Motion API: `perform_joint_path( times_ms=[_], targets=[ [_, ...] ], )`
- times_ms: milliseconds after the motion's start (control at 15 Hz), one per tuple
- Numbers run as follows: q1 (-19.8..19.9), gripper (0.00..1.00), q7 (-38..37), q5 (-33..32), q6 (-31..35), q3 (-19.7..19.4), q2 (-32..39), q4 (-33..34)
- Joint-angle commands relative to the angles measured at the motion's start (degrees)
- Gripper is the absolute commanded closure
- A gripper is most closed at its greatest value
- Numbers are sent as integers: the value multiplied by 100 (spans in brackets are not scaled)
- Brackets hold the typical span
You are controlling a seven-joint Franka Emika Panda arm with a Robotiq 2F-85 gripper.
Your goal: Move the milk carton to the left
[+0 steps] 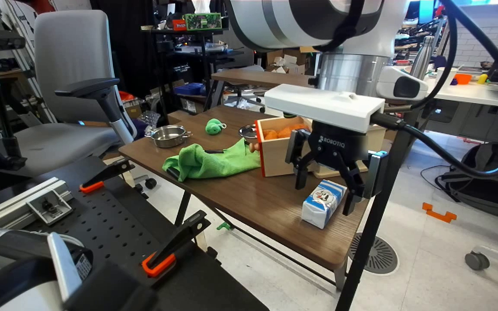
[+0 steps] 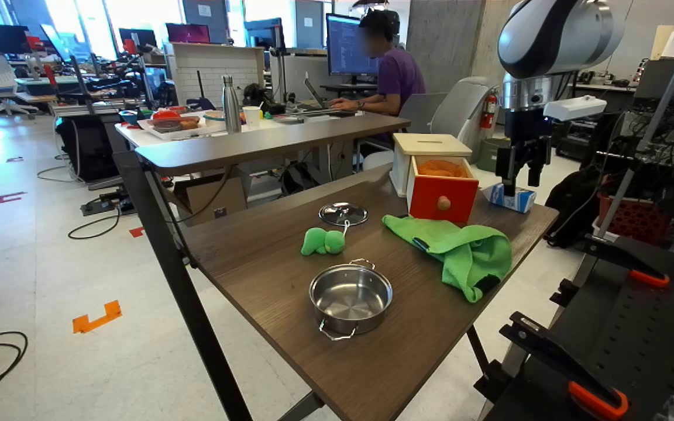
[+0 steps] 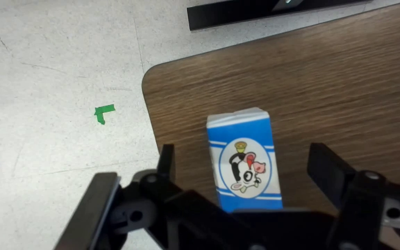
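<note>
Claw (image 1: 324,198): spread wide, holding nothing — in the wrist view one finger (image 3: 167,161) stands left of the milk carton (image 3: 244,159), its mate right, both apart from it. Tip height is a few centimetres above the table.
Carton: centre of the wrist view, lying cow-side up on the table (image 3: 359,76). I'd guess light, stiffish card, easy to dent, smooth enough to slip; full or not, I can't tell.
Cow oval (image 3: 245,168): my grip line — pads on the left and right long sides at mid-length, gentle squeeze, off the folded white end (image 3: 236,118).
Green cloth (image 1: 214,163): centre-left of an exterior view; would likely foul a long drag.
Bare wood (image 1: 255,203): just below centre there, between cloth and carton; my open room for going left, as I read the task.
Wooden box (image 1: 281,159): next right, upper left of the carton; I'd steer the fingers wide of it.
Table end (image 1: 347,235): right of the carton and near it. In the wrist view that end shows at left, rounding into a corner (image 3: 155,77), with the long edge (image 3: 241,48) above the carton. Little room to spare there, so I'd lift rather than push.
</note>
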State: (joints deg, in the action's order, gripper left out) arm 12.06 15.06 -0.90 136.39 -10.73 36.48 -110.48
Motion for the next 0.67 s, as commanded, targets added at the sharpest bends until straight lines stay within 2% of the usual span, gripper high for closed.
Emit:
perform_joint_path(
  times_ms=[0,200,400,600],
  targets=[
    [122,35,-99,-152,144,104,170,180],
    [106,60,-107,-184,218,88,215,208],
    [59,80,-110,-263,279,50,130,98],
    [21,83,-10,-415,391,60,-232,-317]
  ],
)
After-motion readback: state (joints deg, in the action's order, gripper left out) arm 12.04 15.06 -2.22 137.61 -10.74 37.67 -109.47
